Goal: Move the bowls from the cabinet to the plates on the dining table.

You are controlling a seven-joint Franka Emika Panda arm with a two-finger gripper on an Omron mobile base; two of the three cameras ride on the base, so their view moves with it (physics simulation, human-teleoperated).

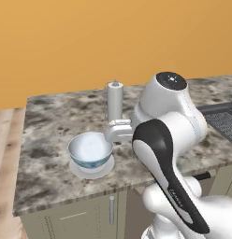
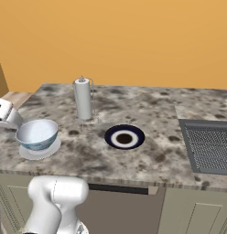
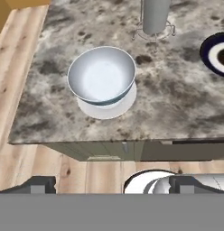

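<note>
The pincer hangs wide open and empty, back off the near edge of the counter. Near the counter's left front, the white bowl sits on a pale plate. Right of it lies a dark-rimmed plate; farther back stands a paper towel roll.

A white bowl w/ blue-painted outside was seen on a plain white plate, a dark-rimmed, brown-centred plate nearby, on a grey-brown-cream speckled tabletop, w/ an orange wall behind.
</note>
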